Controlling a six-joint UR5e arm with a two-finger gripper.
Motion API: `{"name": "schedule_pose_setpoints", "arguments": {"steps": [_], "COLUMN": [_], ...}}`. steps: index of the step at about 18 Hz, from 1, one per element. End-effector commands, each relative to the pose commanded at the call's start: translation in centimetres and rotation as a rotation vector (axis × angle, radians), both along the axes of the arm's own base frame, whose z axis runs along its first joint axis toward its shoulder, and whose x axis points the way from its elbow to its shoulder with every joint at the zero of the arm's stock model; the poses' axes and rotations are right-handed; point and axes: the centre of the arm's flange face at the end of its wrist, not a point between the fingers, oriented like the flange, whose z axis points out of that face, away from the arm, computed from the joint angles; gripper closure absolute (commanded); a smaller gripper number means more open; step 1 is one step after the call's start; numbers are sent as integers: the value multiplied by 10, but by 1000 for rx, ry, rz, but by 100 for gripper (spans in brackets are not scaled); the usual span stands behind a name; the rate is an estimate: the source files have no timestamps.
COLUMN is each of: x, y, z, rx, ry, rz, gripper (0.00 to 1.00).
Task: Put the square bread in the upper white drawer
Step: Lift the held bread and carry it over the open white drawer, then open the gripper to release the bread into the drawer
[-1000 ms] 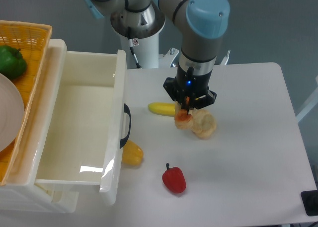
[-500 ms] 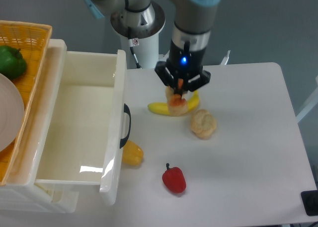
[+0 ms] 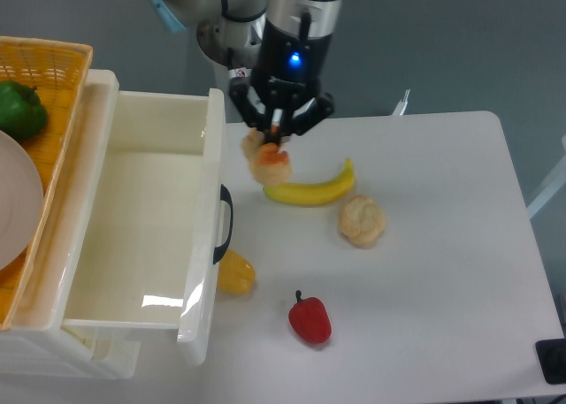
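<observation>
The gripper [image 3: 276,139] pinches the square bread [image 3: 268,161] by its top edge, so it hangs clear of the table, just beside the open upper white drawer [image 3: 133,223].

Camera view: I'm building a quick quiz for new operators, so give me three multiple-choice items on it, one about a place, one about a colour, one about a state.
1. Where is the square bread?
A. Held in the gripper above the table, just right of the upper white drawer
B. Lying inside the drawer
C. In the wicker basket

2. What colour is the pepper nearest the table's front edge?
A. Green
B. Red
C. Purple

3. What state is the drawer in?
A. Pushed shut
B. Pulled open with nothing visible inside
C. Open and full of fruit

Answers:
1 A, the bread hangs from the closed fingers beside the drawer's front panel.
2 B, it is red; the green pepper sits in the basket.
3 B, the white interior shows bare.
</observation>
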Motion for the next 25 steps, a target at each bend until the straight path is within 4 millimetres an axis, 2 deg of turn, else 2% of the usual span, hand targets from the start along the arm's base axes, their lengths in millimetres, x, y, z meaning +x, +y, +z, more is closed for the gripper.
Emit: {"name": "schedule_pose_setpoints", "arguments": {"steps": [6, 8, 10, 15, 17, 25], "x": [27, 33, 43, 46, 48, 47], "y": [27, 37, 45, 58, 62, 63], "z": [-20, -32, -36, -48, -50, -50], "rx": [-9, -22, -23, -21, -22, -15], "ry": [-65, -80, -84, -103, -103, -95], "rz": [-52, -76, -106, -128, -137, -138], "gripper": [84, 77, 72, 64, 56, 47]}}
